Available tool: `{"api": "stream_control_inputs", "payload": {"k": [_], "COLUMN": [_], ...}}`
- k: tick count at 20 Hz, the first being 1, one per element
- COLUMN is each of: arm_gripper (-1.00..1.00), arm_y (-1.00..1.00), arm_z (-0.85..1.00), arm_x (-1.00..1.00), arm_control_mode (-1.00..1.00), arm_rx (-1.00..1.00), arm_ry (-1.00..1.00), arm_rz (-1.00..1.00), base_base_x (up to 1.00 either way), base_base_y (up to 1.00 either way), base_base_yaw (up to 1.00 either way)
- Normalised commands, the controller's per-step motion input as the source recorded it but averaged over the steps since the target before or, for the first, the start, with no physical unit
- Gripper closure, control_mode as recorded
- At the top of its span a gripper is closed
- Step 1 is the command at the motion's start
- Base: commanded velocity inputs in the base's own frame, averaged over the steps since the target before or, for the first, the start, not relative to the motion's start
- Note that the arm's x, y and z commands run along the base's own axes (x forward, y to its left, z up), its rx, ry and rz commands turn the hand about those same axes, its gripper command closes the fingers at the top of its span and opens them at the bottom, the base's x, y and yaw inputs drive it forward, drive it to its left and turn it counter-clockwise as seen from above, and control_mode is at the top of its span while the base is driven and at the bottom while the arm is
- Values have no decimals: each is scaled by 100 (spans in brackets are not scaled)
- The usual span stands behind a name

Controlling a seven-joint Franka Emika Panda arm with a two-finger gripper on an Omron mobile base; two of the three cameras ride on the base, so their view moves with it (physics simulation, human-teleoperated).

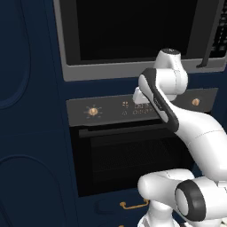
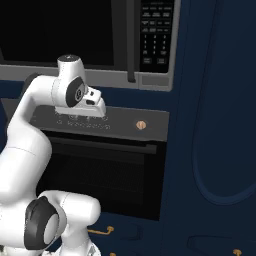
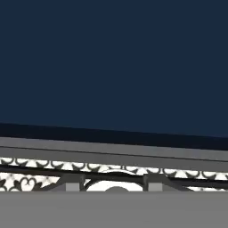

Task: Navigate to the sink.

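The sink is out of view. My white arm is folded up in front of a built-in oven (image 1: 128, 159), with the hand (image 1: 141, 95) tucked close to the oven's control panel (image 1: 102, 111). From the right side the hand (image 2: 93, 106) sits just over that same panel (image 2: 125, 122). In the hand view my gripper (image 3: 113, 183) points down, and its two fingertips (image 3: 73, 183) stand wide apart and hold nothing, so it is open.
A microwave (image 1: 133, 31) with a keypad (image 2: 156, 35) sits above the oven. Tall navy cabinet doors flank the stack on the left (image 1: 26, 111) and right (image 2: 220, 125). A drawer with a brass handle (image 1: 134, 205) lies below. Beneath the hand are a navy panel (image 3: 114, 62) and patterned floor tiles (image 3: 40, 165).
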Motion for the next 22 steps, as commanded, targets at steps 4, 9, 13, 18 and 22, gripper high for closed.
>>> {"api": "stream_control_inputs", "payload": {"k": [4,9,13,18,22], "arm_gripper": [-100,-100,-100,-100,-100], "arm_y": [0,0,0,-12,-13], "arm_z": [2,0,0,0,0], "arm_x": [-3,-84,-100,-98,-79], "arm_control_mode": [-100,-100,-100,-100,-100], "arm_rx": [0,0,0,0,0], "arm_ry": [0,-1,-6,-1,0], "arm_rz": [0,0,0,-1,-1], "base_base_x": [0,0,0,0,0], "base_base_y": [0,0,0,0,0], "base_base_yaw": [0,0,0,0,0]}}
